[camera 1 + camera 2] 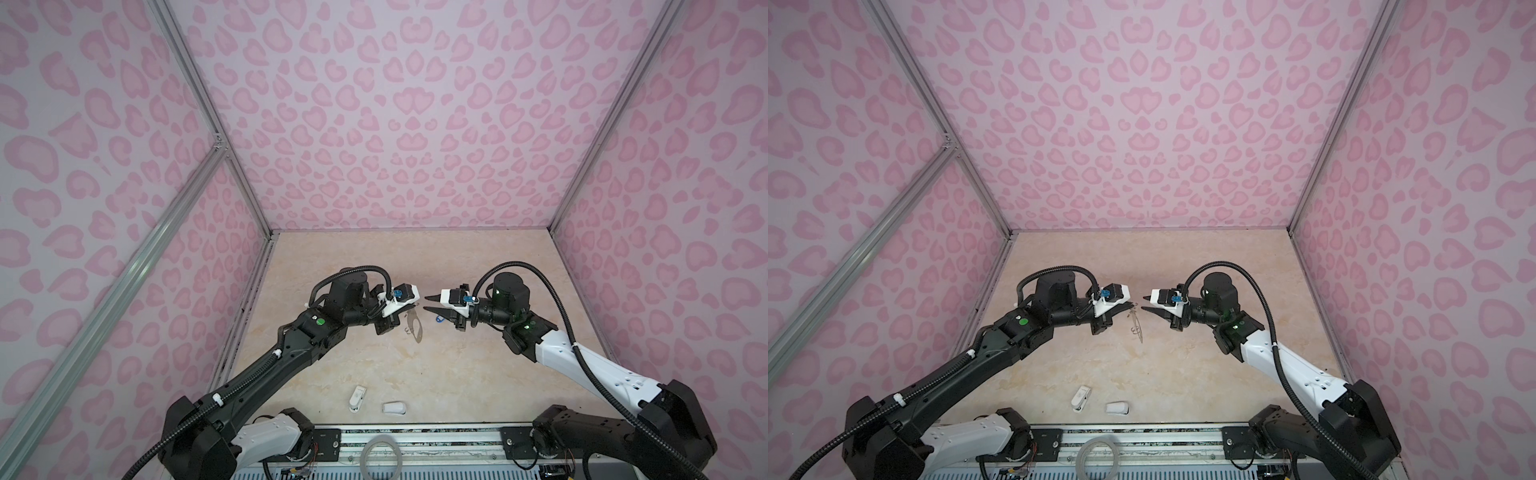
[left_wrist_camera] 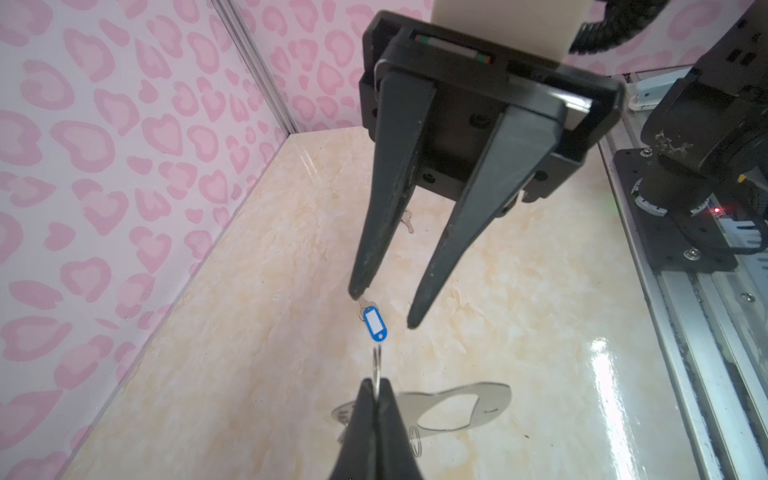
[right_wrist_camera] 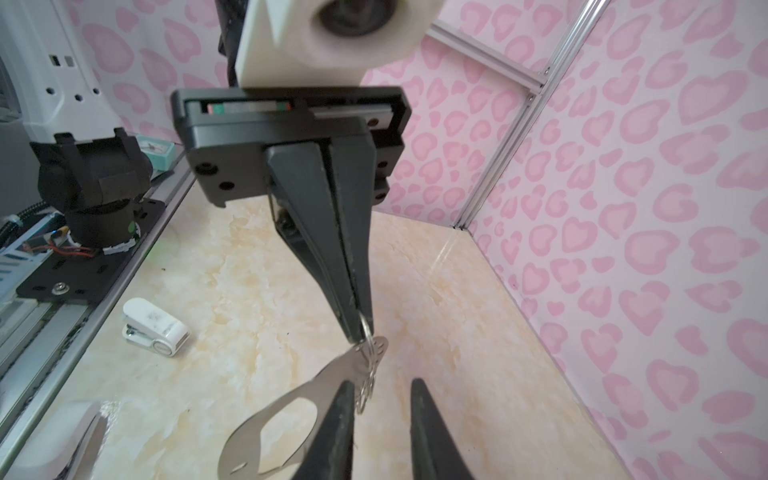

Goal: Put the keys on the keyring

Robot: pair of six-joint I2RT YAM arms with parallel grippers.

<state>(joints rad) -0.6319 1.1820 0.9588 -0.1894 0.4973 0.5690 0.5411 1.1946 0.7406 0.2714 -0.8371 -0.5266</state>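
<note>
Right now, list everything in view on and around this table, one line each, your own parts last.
table: one, beige marble look, between the walls
walls: three, pink heart pattern, around the table
keyring: one, grey metal plate, hanging from one split ring held in the left claw
blue-tagged key: one, blue tag with white label, flat on the table below the right claw
second key: one, bare metal, on the table, mostly hidden behind the right claw; tag not visible
white plastic pieces: two, white, near the table's front edge
hoop: one, pale grey, on the rail between the arm bases
left claw: one, black, shut on the keyring's split ring
right claw: one, black, open, empty, facing the left claw
</note>
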